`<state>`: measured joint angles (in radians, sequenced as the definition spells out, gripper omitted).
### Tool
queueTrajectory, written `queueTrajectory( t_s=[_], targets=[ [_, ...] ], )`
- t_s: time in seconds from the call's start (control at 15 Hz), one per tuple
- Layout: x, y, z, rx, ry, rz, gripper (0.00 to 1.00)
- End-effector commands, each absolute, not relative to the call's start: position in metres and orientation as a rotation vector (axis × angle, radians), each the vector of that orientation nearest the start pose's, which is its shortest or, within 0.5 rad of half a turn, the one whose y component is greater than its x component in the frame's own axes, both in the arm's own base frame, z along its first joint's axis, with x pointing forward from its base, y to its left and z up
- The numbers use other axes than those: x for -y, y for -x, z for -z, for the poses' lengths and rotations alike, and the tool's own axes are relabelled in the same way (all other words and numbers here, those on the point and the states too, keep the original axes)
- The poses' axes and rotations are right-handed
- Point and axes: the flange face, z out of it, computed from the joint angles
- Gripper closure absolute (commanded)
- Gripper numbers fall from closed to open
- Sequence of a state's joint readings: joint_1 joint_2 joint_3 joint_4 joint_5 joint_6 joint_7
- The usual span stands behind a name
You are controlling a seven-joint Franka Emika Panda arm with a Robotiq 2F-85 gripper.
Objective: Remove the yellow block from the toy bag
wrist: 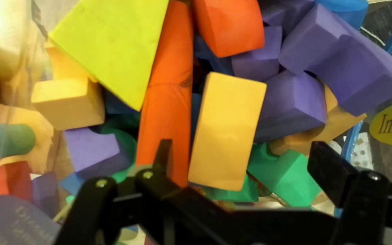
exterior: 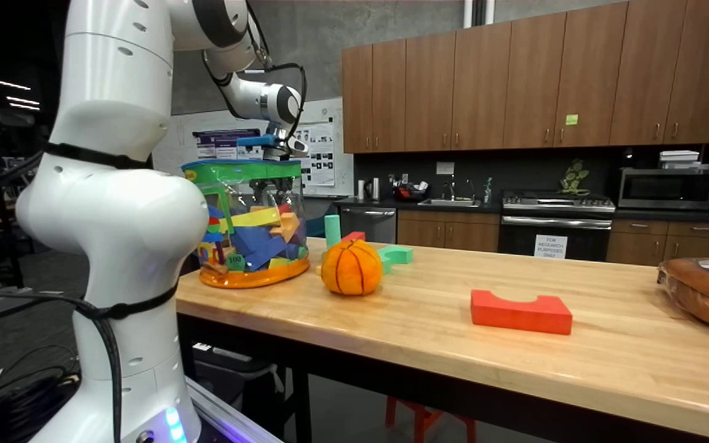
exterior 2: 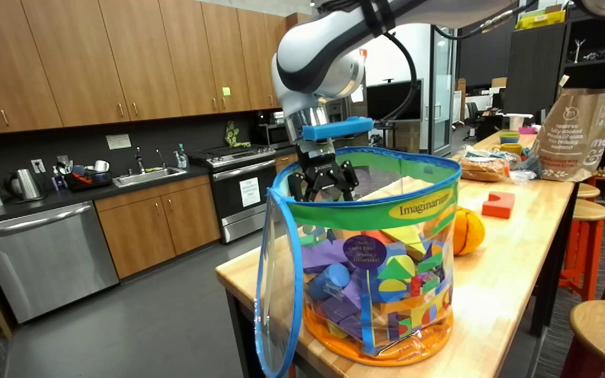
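The toy bag (exterior 2: 344, 216), clear with a green rim and orange base, stands at the table's end, heaped with foam blocks. My gripper (exterior 2: 329, 192) points down inside its mouth, above the pile, fingers visible through the clear wall in an exterior view. In the wrist view the gripper (wrist: 243, 160) is open and holds nothing. A golden-yellow block (wrist: 228, 132) appears between its fingers, lower down in the pile. A brighter yellow block (wrist: 114, 47) lies off to the upper left, also seen through the wall as a yellow block (exterior: 256, 217). Which one the task names I cannot tell.
The bag's clear lid (exterior 2: 279, 283) hangs open down its side. Beside the bag sit an orange pumpkin (exterior: 351, 267) and green blocks (exterior: 396, 254). Farther along the table are a red block (exterior: 520, 312), wrapped bread (exterior: 705, 289) and a paper bag (exterior 2: 575, 136).
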<state>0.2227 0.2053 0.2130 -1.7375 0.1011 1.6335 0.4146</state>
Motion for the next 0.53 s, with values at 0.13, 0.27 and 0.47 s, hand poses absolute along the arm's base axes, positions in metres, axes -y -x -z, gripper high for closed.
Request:
queueTrajectory(
  t_s=[0.13,0.27,0.47],
  targets=[
    [-0.249,-0.541,-0.431,0.042,3.076,-0.566,0.0],
    [-0.248,-0.535,-0.432,0.047,3.064,-0.619,0.0],
    [-0.247,-0.527,-0.434,0.068,3.05,-0.635,0.0]
  ],
)
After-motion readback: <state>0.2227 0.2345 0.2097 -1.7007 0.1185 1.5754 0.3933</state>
